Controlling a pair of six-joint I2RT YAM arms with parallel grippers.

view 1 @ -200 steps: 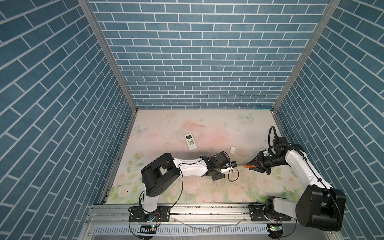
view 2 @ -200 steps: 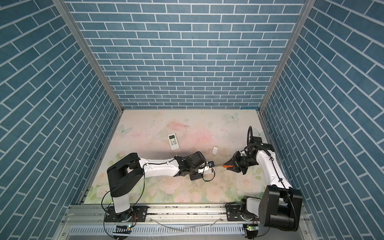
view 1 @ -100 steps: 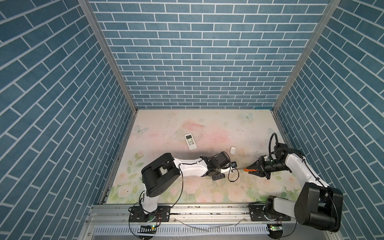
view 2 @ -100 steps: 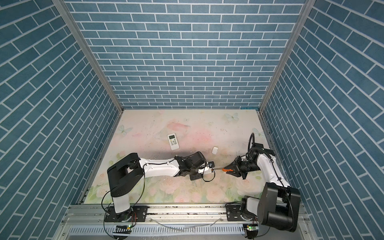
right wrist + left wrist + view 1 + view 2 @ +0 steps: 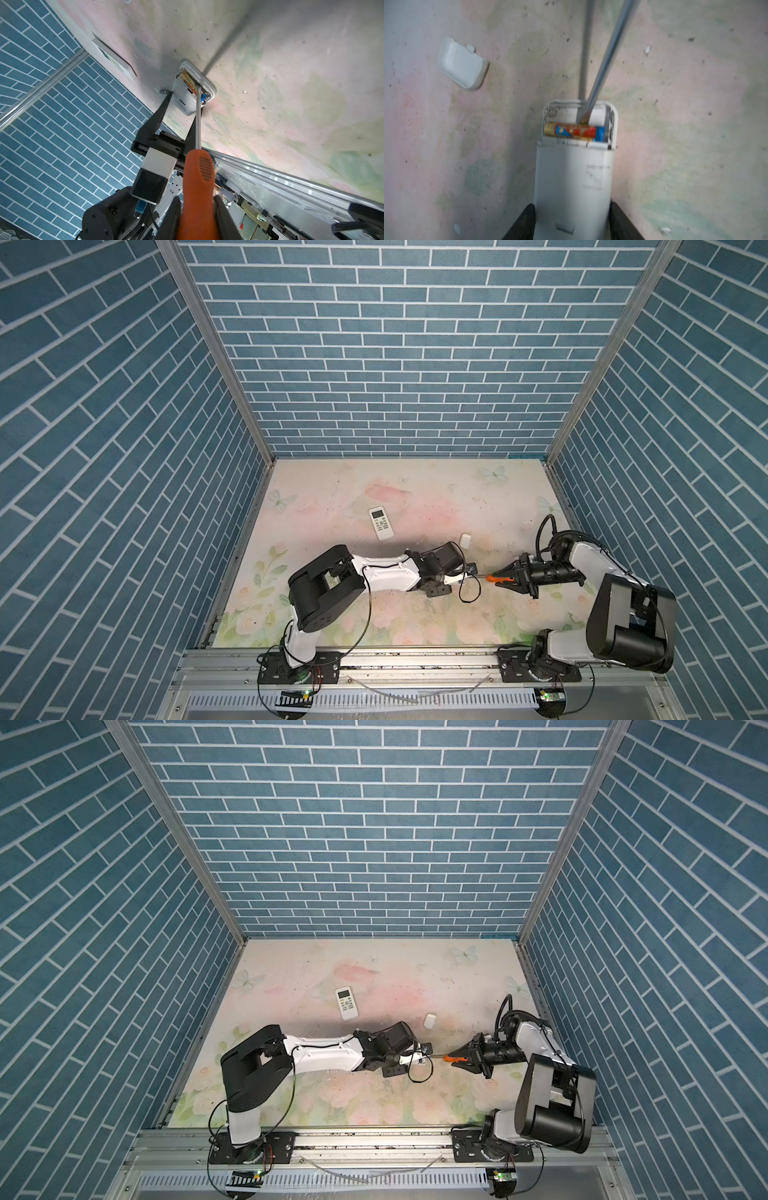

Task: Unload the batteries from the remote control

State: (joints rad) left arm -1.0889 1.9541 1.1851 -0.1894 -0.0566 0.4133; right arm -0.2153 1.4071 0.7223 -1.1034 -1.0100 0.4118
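Your left pincer [image 5: 572,224] clamps remote [image 5: 574,176] steady | right pincer [image 5: 197,205] grips screwdriver [image 5: 197,182] | tip against battery [image 5: 574,132] in remote's open bay, apparently to lever it out

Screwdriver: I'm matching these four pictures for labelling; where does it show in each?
In a top view: screwdriver, right of centre, orange handle in the right end effector.
In a top view: same pose, nearer the middle.
Left wrist: only its bare shaft, entering the battery bay.
Right wrist: orange handle closest, between the jaws.
Shared landmark: the open-backed remote at its tip.
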